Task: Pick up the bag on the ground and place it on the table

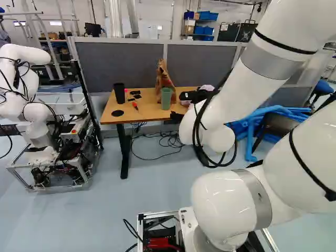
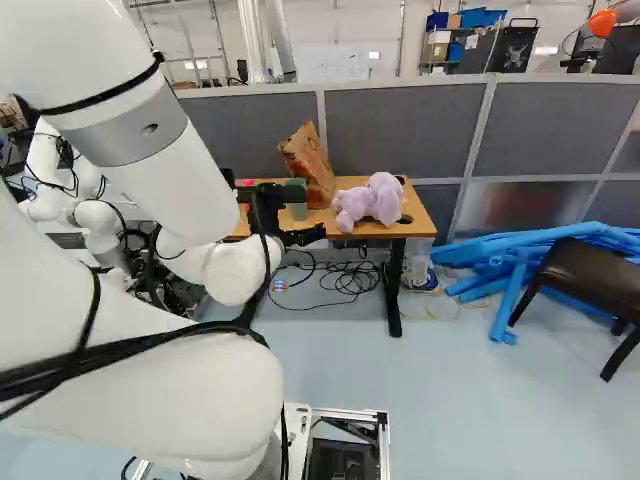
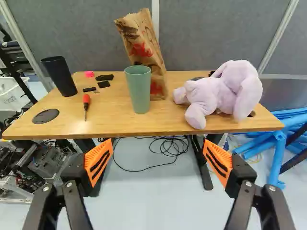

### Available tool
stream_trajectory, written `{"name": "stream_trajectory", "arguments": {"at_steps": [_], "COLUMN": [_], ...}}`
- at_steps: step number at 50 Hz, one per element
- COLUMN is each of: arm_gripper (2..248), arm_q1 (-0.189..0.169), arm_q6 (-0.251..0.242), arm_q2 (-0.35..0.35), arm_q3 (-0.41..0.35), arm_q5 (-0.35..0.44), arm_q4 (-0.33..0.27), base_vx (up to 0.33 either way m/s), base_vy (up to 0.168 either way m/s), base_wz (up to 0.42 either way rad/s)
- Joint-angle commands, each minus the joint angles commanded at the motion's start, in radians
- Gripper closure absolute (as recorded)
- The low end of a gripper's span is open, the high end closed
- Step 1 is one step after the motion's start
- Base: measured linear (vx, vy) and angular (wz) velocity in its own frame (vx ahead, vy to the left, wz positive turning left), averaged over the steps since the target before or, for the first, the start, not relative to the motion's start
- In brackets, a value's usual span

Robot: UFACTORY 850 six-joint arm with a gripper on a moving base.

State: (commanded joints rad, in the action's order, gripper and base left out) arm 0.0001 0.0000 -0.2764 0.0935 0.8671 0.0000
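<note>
1. My pincer [image 2: 270,210] was released, its two fingers spread wide, short of the table [image 3: 168,115]. The pads [image 3: 97,160] were orange, wedge-shaped and cut with dark slots.
2. The bag [image 3: 148,55] stood on the table, leaning, its lower part partly behind the green cup. It was tall brown paper, creased all over, with red and dark marks. I could not see what it held.
3. The green cup [image 3: 138,91] stood upright, smooth and round, widening to its rim. I could not make out its contents.
4. The black cup [image 3: 60,76], dark-walled, stood near the table's far corner on the other robot's side; its inside was too dark to read.
5. The plush toy [image 3: 218,96] lay across from the cups, beside the bag, soft and pale lilac, with rounded limbs.
6. Between the cups lay a screwdriver [image 3: 86,101] with a red handle and thin shaft; near it were flat black pieces [image 3: 103,80] and a small pink thing [image 3: 89,74]. A flat black disc [image 3: 45,116] lay in front of the black cup.
7. The tabletop was smooth, wood-coloured board on dark legs. Thin black cables [image 3: 168,147] looped on the floor below, and long blue tubes [image 2: 530,245] were heaped beside it.
8. At the left of the left base view stood another robot [image 1: 37,113], white and rounded.
</note>
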Motion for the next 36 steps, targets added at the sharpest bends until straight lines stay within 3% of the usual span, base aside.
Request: {"name": "stream_trajectory", "arguments": {"at_steps": [36], "arm_gripper": [3], "arm_q1": [0.000], "arm_q6": [0.000], "arm_q2": [-0.003], "arm_q3": [-0.006], "arm_q5": [0.006], "arm_q4": [0.000], "base_vx": [0.000], "base_vy": [0.000], "base_wz": [0.000]}}
